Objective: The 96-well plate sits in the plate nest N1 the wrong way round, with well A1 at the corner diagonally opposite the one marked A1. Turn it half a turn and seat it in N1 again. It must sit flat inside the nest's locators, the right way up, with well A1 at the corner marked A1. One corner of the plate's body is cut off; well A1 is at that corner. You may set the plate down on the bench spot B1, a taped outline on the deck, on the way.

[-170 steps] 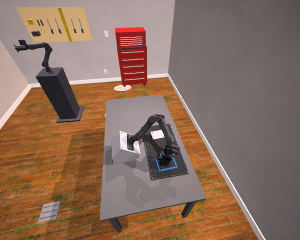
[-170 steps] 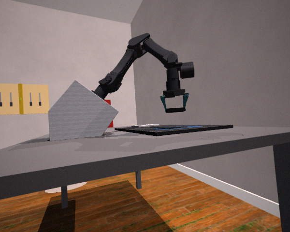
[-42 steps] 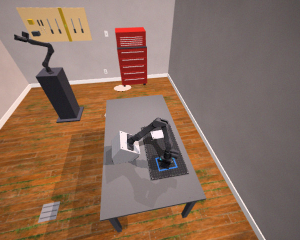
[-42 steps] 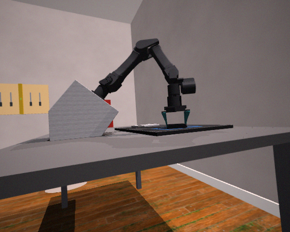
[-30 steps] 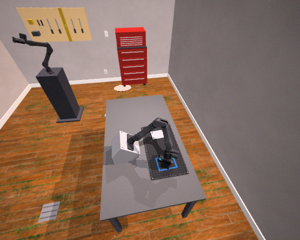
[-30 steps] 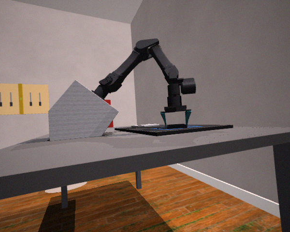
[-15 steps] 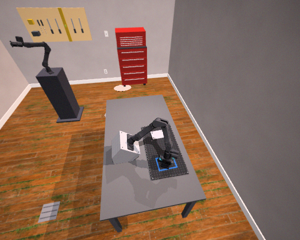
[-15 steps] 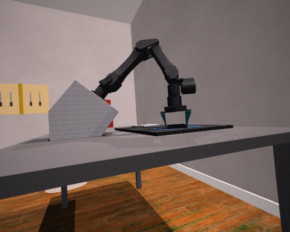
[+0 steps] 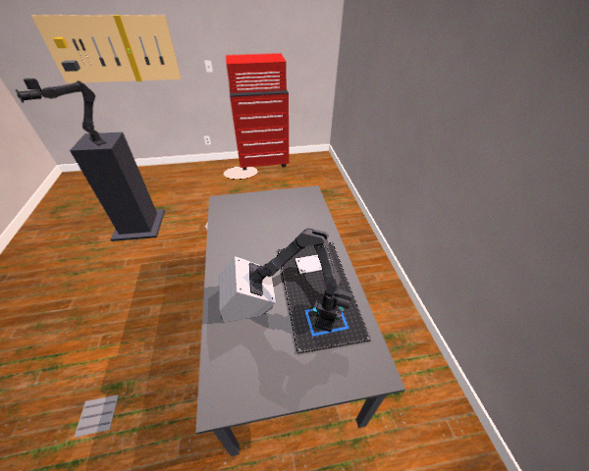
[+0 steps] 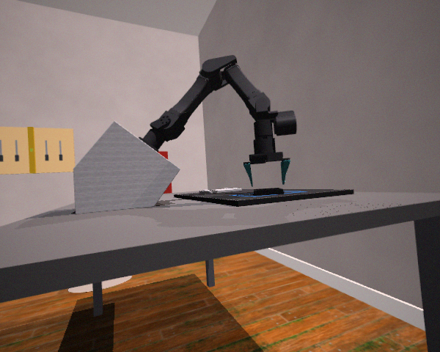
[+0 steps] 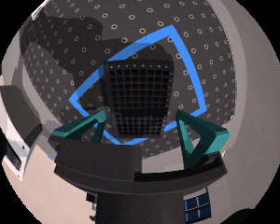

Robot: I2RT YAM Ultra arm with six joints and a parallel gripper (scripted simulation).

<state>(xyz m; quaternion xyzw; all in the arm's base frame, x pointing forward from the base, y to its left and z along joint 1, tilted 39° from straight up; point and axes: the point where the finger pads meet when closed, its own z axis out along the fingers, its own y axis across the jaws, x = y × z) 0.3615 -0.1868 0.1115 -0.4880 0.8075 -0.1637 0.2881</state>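
— What do you have from the top?

— I see the gripper [image 9: 327, 310] over the blue taped outline B1 [image 9: 311, 330] on the dark deck [image 9: 355, 335]; the white nest N1 [image 9: 308, 264] lies apart. The plate is hidden there, I think under the wrist.

— Exterior?

— The 96-well plate [image 10: 268, 191] lies flat on the deck; my teal fingers [image 10: 284, 169] hang spread above it, holding nothing.

— Wrist?

— The plate [image 11: 140, 101] sits inside the blue outline [image 11: 184, 50], between the fingertips but below them.
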